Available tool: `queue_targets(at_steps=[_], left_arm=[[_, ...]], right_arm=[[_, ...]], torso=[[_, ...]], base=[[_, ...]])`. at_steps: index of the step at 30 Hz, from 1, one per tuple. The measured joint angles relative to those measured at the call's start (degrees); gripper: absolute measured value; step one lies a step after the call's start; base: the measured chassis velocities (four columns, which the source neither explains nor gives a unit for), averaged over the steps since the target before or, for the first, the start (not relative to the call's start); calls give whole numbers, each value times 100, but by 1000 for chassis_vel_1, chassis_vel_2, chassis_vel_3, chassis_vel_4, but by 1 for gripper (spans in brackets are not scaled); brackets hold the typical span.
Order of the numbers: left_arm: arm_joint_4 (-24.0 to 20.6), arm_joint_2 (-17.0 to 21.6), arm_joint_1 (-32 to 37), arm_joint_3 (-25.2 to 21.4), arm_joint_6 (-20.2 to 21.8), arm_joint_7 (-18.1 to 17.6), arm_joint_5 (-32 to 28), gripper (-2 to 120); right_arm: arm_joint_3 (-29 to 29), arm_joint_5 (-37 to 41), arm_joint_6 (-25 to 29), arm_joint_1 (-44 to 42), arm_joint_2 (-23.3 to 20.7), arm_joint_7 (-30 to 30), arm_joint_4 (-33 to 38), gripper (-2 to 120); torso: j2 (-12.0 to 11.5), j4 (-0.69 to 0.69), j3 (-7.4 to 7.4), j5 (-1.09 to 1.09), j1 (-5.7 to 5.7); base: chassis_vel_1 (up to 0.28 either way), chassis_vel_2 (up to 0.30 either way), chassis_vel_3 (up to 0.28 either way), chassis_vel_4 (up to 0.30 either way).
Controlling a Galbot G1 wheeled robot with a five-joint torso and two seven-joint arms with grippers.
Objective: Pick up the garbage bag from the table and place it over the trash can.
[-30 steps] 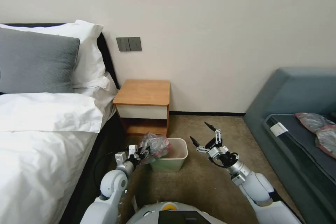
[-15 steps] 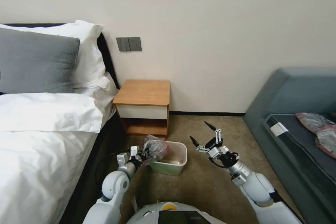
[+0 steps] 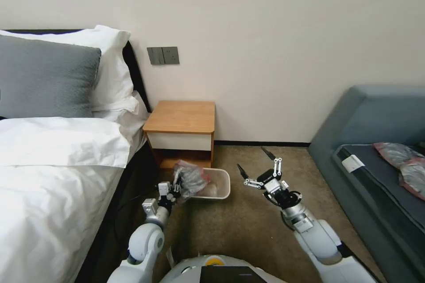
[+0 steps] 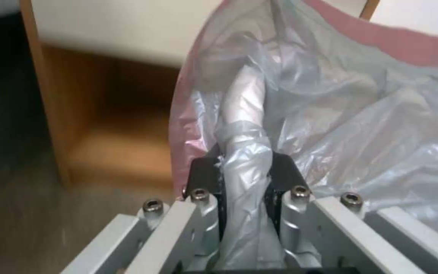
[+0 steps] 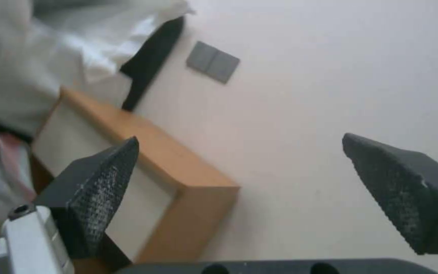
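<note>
Grey garbage bag was pinched in left gripper, against tipped trash can. Right gripper hovered beside it, jaws wide.

Both arms have glossy white rounded shells with silver metal wrist sections. The left gripper has pale grey linkage bars fixed with dark hex-socket screws and black fingertip blocks; the right gripper has white linkages and black pointed fingers with a dimpled grip texture. The torso top is white with a yellow spot and a dark panel.
</note>
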Motion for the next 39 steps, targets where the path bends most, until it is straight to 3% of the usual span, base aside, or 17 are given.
queue_targets(at_steps=[2,5,6,7,10,15,23,39], left_arm=[[-31,15,24,-8,-628,115,185,10],[-47,19,23,-9,-779,134,201,10],[-81,22,-1,16,-1051,164,211,10],[-81,22,-1,16,-1051,164,211,10],[-115,35,-66,78,-1239,204,220,10],[-200,49,-6,83,-1278,252,284,10],[-219,22,25,154,-1339,290,389,10],[-429,-5,323,170,-1464,370,476,10]], right_arm=[[-544,895,-796,68,-211,231,622,100],[-748,1278,-1077,128,-325,274,829,100],[-1198,2211,-1715,345,-603,301,1170,100],[-1198,2211,-1715,345,-603,301,1170,100],[-1665,3447,-2520,781,-891,210,1354,100],[-2105,4239,-3287,1455,-982,401,1248,100],[-2318,4818,-3860,1888,-850,811,949,100],[-2606,4862,-4062,2449,-828,738,261,99]], torso=[[0,1,0,0,0],[0,0,0,0,0],[0,0,0,0,0],[0,0,0,0,0],[0,0,0,0,0],[0,3,0,1,0],[0,1,-1,0,0],[0,1,-1,1,0]], base=[[0,0,0,0],[0,0,0,0],[0,0,0,0],[0,0,0,0],[0,0,0,0],[0,0,0,0],[0,0,0,0],[0,0,0,0]])
